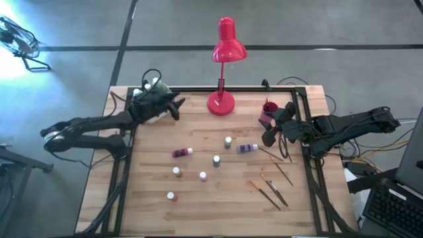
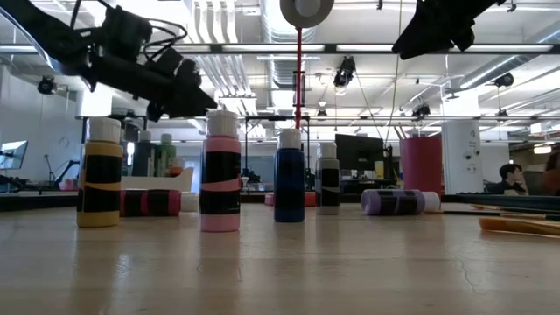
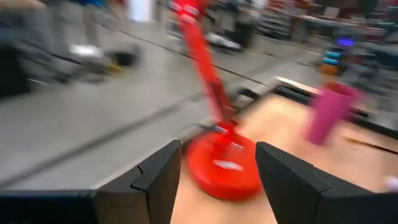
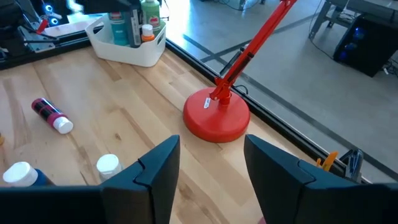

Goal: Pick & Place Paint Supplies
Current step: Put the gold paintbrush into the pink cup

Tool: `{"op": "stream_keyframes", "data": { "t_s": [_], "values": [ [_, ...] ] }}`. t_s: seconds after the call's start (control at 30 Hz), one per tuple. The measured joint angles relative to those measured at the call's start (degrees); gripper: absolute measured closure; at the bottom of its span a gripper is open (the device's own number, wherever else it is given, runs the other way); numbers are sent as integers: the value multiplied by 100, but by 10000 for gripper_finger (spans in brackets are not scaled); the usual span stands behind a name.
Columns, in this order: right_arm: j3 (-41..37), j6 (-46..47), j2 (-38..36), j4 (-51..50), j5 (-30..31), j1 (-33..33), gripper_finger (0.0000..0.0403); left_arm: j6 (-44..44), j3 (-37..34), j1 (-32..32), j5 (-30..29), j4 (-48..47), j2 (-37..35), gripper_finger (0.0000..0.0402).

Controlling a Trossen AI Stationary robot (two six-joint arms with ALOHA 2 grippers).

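Several small white-capped paint bottles stand on the wooden table point(image 1: 132, 198): a yellow one point(image 2: 100, 173), a pink one point(image 2: 220, 171) and a blue one point(image 2: 290, 175). A red bottle point(image 1: 182, 153) and a purple bottle point(image 1: 248, 148) lie on their sides. Thin paintbrushes point(image 1: 274, 192) lie flat at the near right. My left gripper point(image 1: 176, 106) hangs open in the air beside the white bin point(image 1: 149, 89) at the far left, nothing between its fingers point(image 3: 158, 177). My right gripper point(image 1: 268, 135) hovers open beside the pink cup point(image 1: 269, 108), holding nothing.
A red desk lamp stands on its round base point(image 1: 221, 102) at the far middle, between the two grippers. The white bin point(image 4: 124, 43) holds several bottles. Black frame rails point(image 1: 310, 165) run along the table's sides. Bare wood lies near the front edge.
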Motion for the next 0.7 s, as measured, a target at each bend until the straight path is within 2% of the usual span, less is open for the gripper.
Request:
{"op": "stream_keyframes", "data": {
  "t_s": [0.1,0.3,0.47,0.7],
  "values": [
    [0,2,0,0,0,2,236,-56,0,-184,484,-543,-348,189],
    [0,2,0,3,0,2,253,-63,0,-1206,527,-1444,-1003,207],
    [0,2,0,7,0,2,261,-62,0,-2390,295,-1784,-1275,223],
    [0,17,0,7,0,7,264,-310,30,-3840,-573,-2493,-1349,225]
  ]
}}
